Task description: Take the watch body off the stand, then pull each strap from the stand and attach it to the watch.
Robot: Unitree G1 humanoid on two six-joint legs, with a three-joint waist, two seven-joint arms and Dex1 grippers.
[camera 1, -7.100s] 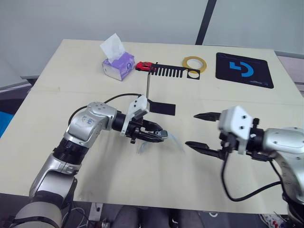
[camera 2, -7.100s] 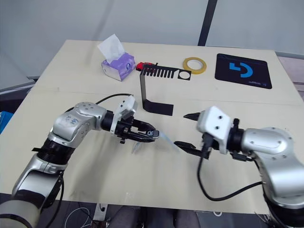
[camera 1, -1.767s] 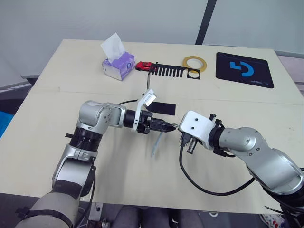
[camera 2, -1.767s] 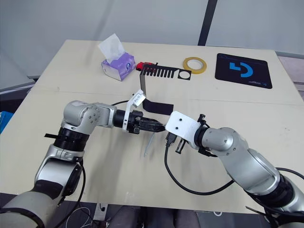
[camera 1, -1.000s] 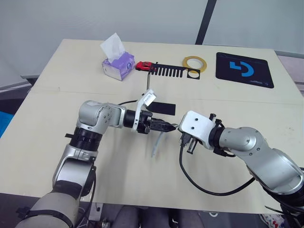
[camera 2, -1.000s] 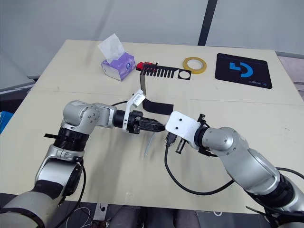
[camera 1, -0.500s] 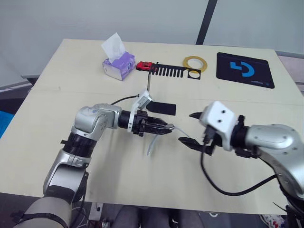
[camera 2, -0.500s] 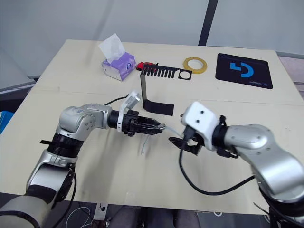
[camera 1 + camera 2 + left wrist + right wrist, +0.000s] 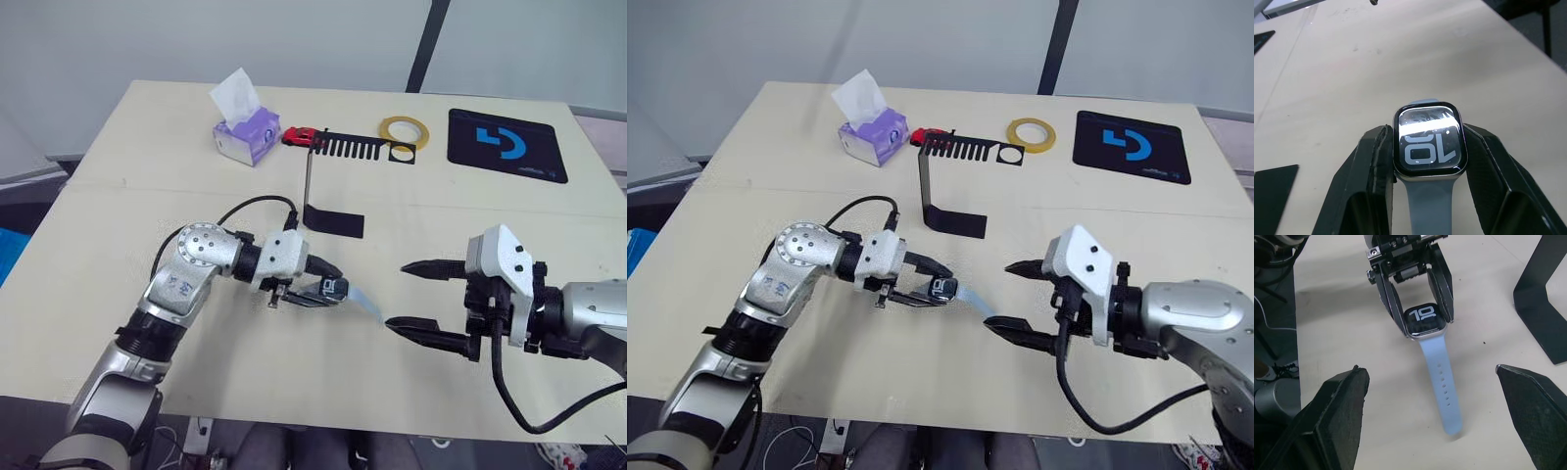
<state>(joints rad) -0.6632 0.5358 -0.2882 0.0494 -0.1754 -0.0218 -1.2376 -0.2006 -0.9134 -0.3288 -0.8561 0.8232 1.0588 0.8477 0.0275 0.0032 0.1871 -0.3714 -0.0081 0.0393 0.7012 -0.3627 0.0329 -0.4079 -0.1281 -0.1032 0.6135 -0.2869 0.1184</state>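
Observation:
My left gripper [image 9: 328,286] is shut on the watch body [image 9: 1430,139], one black finger on each side of its grey rim, screen with white digits facing up. A pale blue-grey strap [image 9: 1442,387] runs from the watch's far end down toward the table, pointing at my right gripper [image 9: 396,294]. A second strap [image 9: 1427,205] leaves the other end, back between the left fingers. The right gripper is open and holds nothing, a short gap away from the strap's tip. The black stand [image 9: 309,186] rises behind the left gripper, with its comb-toothed bar [image 9: 358,147] bare.
At the back of the table are a purple tissue box [image 9: 247,132], a small red toy car [image 9: 299,136] at the stand's top, a yellow tape ring [image 9: 404,130] and a black mat with a blue logo [image 9: 507,145]. The stand's flat foot [image 9: 1542,308] lies close beside the watch.
The right gripper, close against the watch a second ago, has drawn back to the right and stands open. The left gripper has turned the watch screen-up.

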